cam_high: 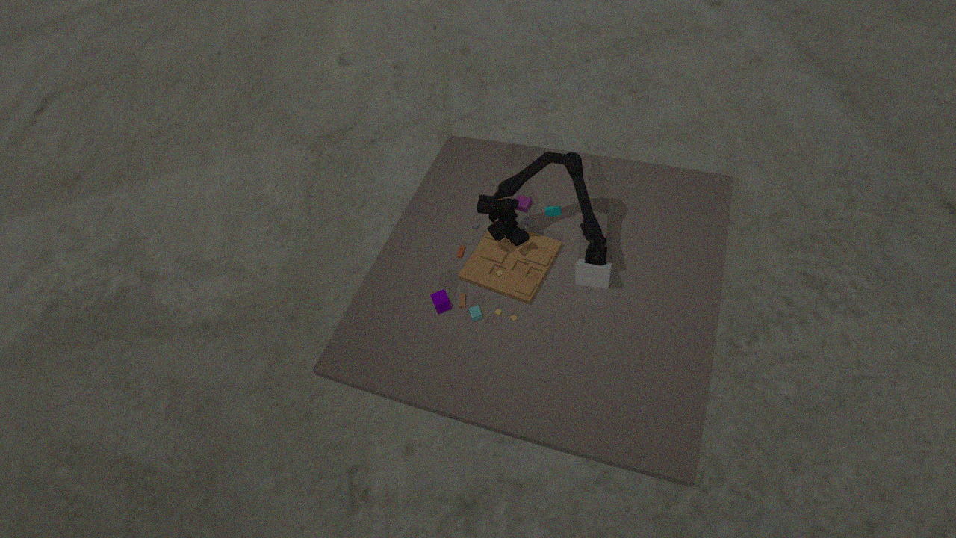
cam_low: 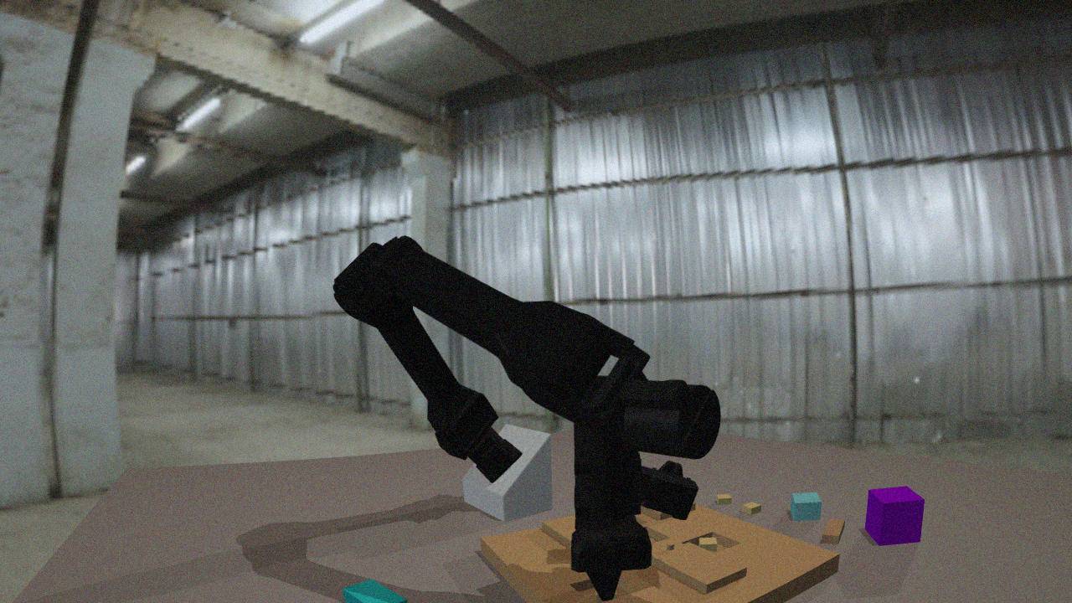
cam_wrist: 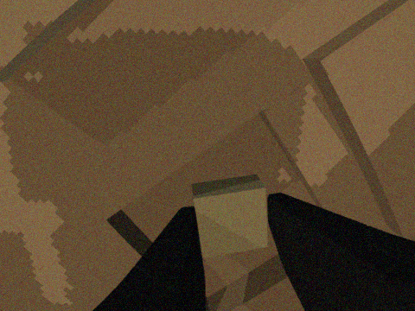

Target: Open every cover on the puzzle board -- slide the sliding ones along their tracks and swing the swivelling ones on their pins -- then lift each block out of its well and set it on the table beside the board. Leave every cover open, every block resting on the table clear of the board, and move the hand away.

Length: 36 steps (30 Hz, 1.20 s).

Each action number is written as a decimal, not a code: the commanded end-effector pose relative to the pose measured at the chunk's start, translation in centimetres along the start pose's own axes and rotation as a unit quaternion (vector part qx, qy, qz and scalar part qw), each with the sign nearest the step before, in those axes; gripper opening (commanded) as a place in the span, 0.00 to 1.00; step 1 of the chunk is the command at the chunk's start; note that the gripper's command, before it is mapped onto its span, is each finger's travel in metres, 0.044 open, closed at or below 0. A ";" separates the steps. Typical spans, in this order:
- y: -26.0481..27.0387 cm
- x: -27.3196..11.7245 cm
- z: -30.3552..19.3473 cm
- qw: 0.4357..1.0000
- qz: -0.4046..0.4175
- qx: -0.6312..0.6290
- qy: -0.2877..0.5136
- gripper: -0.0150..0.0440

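Observation:
My gripper (cam_high: 509,240) (cam_low: 605,595) (cam_wrist: 232,214) points down over the far part of the wooden puzzle board (cam_high: 469,273) (cam_low: 794,559). Its fingers are shut on a small yellow block (cam_wrist: 233,225), low in its well, with no gap at either side. Another yellow block (cam_high: 499,273) (cam_low: 707,543) lies in an uncovered well nearer the front. A raised cover (cam_low: 700,572) lies beside that well. Two yellow blocks rest on the table off the board, one (cam_high: 497,311) (cam_low: 723,498) beside the other (cam_high: 514,317) (cam_low: 751,507). The arm hides part of the board.
A purple cube (cam_high: 441,300) (cam_low: 894,516), light blue cube (cam_high: 475,313) (cam_low: 806,506) and orange block (cam_high: 462,300) (cam_low: 832,531) stand near the board. Another orange block (cam_high: 461,251) lies left. Magenta (cam_high: 523,202) and teal (cam_high: 553,211) (cam_low: 374,592) blocks lie behind.

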<state>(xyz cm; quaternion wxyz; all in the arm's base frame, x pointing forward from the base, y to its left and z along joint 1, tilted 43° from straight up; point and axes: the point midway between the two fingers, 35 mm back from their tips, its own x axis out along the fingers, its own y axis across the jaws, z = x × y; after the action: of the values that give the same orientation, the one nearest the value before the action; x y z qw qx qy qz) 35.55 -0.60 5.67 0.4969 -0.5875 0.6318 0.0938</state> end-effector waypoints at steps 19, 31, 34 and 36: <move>0.0 -1.6 0.1 1.000 0.001 -0.001 0.000 0.39; 0.0 -3.2 0.1 1.000 0.001 -0.002 0.001 0.39; 0.1 -3.6 0.1 1.000 0.001 -0.002 0.002 0.39; 0.1 -3.8 0.1 1.000 0.001 -0.002 0.002 0.39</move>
<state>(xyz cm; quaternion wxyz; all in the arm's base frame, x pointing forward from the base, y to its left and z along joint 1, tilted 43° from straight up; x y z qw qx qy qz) 34.84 1.54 7.93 0.4908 -0.5896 0.6342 0.0965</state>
